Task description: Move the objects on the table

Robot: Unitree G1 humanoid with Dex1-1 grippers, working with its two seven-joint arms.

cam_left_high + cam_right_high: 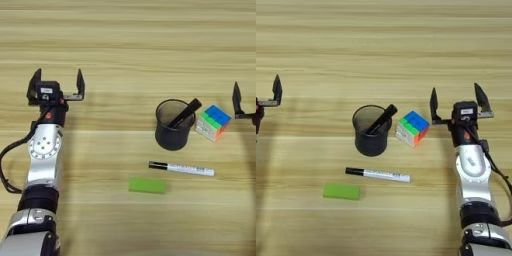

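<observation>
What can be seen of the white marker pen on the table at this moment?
The marker pen is slim, with a white barrel carrying small dark print and a black cap at its left end. It looks like plastic and is capped. It lies flat on the table, almost horizontal, its white end slightly nearer the robot. It sits just in front of the dark cup and just behind the green block, touching neither. Nothing holds it: the left pincer and right pincer are both open and well away.

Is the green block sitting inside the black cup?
No, the green block lies flat on the table in front of the black cup, just below the white marker pen.
</observation>
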